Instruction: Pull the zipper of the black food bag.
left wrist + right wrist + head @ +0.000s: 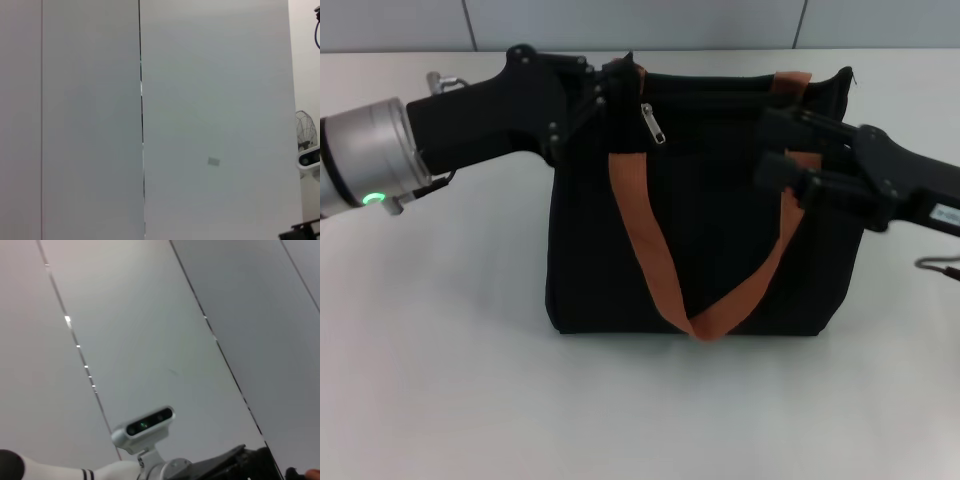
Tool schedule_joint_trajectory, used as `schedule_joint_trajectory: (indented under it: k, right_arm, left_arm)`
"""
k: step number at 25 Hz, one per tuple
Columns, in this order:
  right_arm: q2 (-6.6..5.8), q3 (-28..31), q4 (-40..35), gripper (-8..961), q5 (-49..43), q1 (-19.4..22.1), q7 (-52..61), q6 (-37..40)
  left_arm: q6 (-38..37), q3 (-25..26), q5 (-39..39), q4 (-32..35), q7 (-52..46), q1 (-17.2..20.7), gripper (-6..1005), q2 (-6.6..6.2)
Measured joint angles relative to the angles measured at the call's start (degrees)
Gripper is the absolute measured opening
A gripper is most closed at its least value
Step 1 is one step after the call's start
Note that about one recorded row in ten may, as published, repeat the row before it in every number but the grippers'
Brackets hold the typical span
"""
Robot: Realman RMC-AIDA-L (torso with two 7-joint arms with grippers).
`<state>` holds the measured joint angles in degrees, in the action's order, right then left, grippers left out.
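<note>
While pressed to the bag's upper left corner, left gripper (605,95): black, reaching in level from the left, fingertips lost against black fabric, closed and clamping cloth; judged to be there as an anchor, holding that end of the bag steady against a pull along the track. Just beside it, zipper (653,123): one silver pull tab, hanging down from the black track near the left end of the top edge, touched by neither gripper; track mostly still to be travelled toward the right, by the look of it. Right gripper (790,150): black, entering from the right, two fingers spread apart with nothing between them, held in front of the bag's upper right part, well apart from the tab; judged poised to cross over and pinch the tab. Bag (720,250): one, large, boxy, black fabric, standing upright on its base in the middle of the table, top edge level, placed square to the head camera so both arms reach its ends. Straps: two, orange-brown webbing; near one (650,250) drooped down the front face in a V to the bottom edge, far one (790,82) showing only as a short piece at the rim. Table (440,380): one, white. Wrist views: mostly pale wall panels, with parts of the robot's other arm and its camera, no bag, no zipper.
</note>
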<state>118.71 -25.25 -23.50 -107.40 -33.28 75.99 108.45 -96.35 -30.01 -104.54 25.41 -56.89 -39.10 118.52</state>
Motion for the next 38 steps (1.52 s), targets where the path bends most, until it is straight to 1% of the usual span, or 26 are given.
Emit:
schedule_joint_trajectory:
  k: [1, 5, 7, 9, 14, 18, 23, 30, 35, 38]
  right_arm:
    - [0.0, 0.0, -0.1, 772, 0.0, -0.5, 0.9, -0.8]
    - [-0.05, -1.4, -0.5, 772, -0.2, -2.1, 3.6, -3.9]
    - [-0.15, -2.0, -0.6, 772, -0.2, -2.4, 4.3, -4.5]
    - [-0.63, -3.3, -0.7, 772, -0.3, -3.5, 6.6, -6.3]
    - [-0.76, -4.0, -0.9, 773, -0.3, -4.8, 7.1, -7.9]
    - [-0.38, -5.5, -0.9, 773, -0.4, -6.4, 7.2, -9.9]
    - [0.09, -7.4, -0.9, 771, -0.2, -7.3, 7.3, -12.5]
    - [0.33, -7.3, -0.8, 603, 0.2, -7.4, 7.3, -14.0]
    - [0.36, -7.5, -0.8, 343, 1.8, -7.4, 7.3, -13.9]
    - [0.37, -7.8, -0.9, 208, 1.9, -7.5, 7.3, -13.7]
  left_arm:
    - [0.9, 0.0, 0.0, -0.1, -0.5, -1.4, 32, 0.08]
    - [1.9, -0.3, 0.0, -0.4, -0.9, -2.4, 32, 0.22]
    - [2.2, -0.6, 0.1, -0.7, -0.9, -2.7, 32, 0.33]
    - [2.0, -0.7, 0.7, -1.2, -0.9, -2.7, 32, 0.55]
    - [1.8, -0.7, 2.2, -2.1, -0.5, -2.7, 32, 0.54]
    - [1.5, -0.7, 3.7, -2.8, -0.5, -2.9, 32, 0.5]
    - [0.7, -0.8, 3.7, -3.1, -0.4, -3.5, 33, 0.59]
    - [-0.3, -1.2, 3.8, -3.1, -0.8, -4.7, 33, 0.58]
    - [-0.4, -1.3, 4.1, -3.8, -0.7, -5.2, 33, 0.57]
    - [-0.4, -1.4, 4.8, -4.0, -0.8, -5.2, 33, 0.57]
